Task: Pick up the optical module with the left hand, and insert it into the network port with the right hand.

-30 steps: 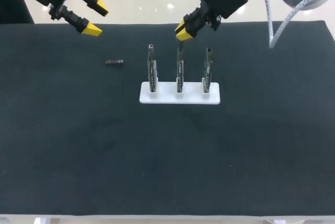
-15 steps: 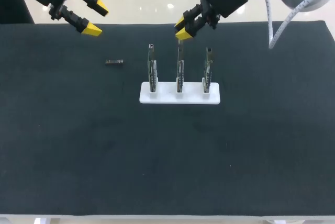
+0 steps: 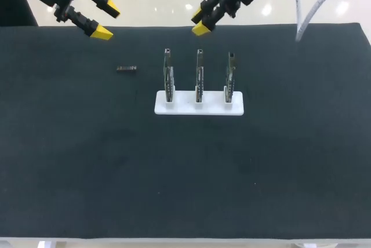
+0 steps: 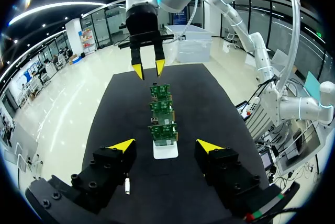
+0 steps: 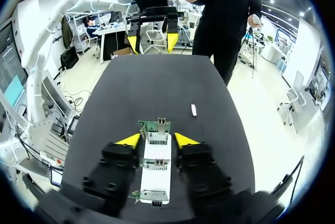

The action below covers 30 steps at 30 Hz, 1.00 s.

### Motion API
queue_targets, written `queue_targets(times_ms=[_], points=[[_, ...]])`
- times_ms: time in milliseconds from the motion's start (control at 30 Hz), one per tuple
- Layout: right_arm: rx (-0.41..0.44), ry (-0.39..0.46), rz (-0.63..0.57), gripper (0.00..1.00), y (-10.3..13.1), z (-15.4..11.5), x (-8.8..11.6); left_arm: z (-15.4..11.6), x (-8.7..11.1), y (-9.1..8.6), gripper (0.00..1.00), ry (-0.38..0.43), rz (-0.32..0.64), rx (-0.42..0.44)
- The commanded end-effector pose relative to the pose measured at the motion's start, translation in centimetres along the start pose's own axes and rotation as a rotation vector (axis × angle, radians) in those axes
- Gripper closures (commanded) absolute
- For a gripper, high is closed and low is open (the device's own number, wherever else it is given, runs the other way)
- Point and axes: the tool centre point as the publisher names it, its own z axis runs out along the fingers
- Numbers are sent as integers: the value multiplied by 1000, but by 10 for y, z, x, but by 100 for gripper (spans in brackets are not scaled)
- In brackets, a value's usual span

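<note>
Lying at upper left of the black worktop [image 3: 87, 161], left of three upright circuit boards [image 3: 199, 77], the optical module [image 3: 126, 68] looks small, light and rigid, best pinched across its long sides. The left claw [image 3: 108, 21] hovers beyond it, tilted downward, spread and empty. The right claw [image 3: 199, 21], also spread, hangs behind the boards.
</note>
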Motion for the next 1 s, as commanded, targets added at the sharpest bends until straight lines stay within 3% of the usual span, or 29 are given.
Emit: queue_targets(times_ms=[33,1000], points=[[4,-13,-3,100,0,11,7,0,0,1,0,3,-1,1],[7,19,7,100,1,36,37,0,0,1,0,3,-1,1]])
